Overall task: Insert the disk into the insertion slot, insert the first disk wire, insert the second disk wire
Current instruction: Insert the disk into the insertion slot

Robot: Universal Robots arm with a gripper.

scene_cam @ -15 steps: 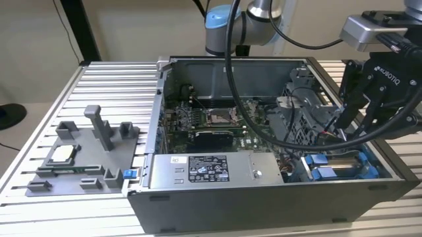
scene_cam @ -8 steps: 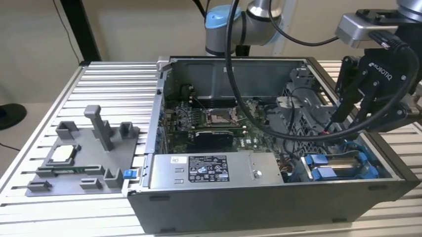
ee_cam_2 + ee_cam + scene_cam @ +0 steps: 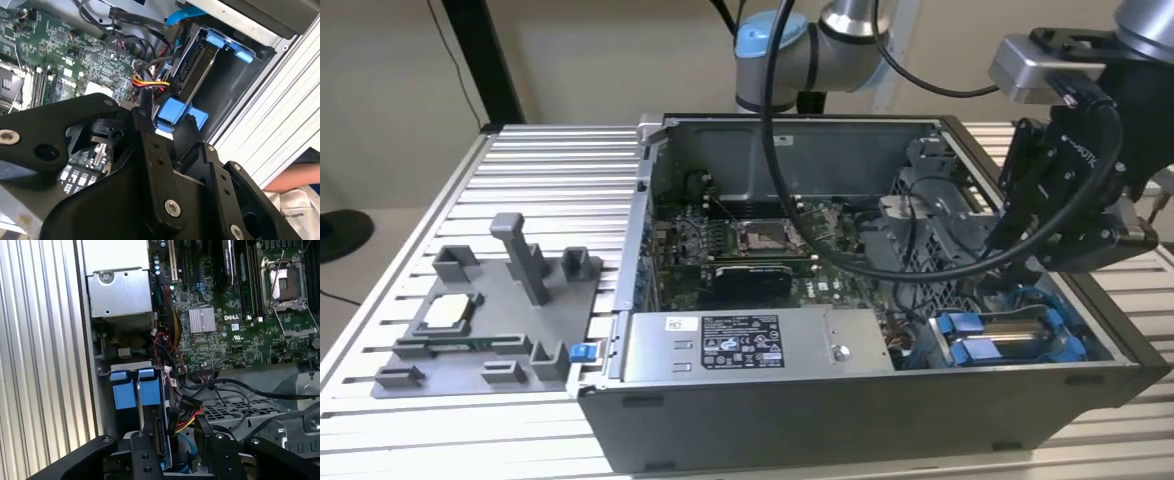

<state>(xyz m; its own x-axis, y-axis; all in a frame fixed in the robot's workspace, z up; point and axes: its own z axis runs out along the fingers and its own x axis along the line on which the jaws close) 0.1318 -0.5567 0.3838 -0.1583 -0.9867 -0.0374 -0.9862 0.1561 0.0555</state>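
With the disk (image 3: 1014, 328) in the insertion slot (image 3: 240, 90), the spread-open gripper (image 3: 165, 117) hangs by a wire plug (image 3: 179, 416), probably needing a gentle push.

An open grey computer case (image 3: 761, 425) stands on a slatted metal table (image 3: 534, 165). Inside lie a green motherboard (image 3: 838, 228) and a grey box (image 3: 747, 345) with a black-and-white label. A grey tray (image 3: 480, 335) with upright posts sits on the table at the exterior view's left, just beside the case.

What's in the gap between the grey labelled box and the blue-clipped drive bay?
A tangle of thin wires fills it, between the grey box and the insertion slot, as seen in the exterior view.
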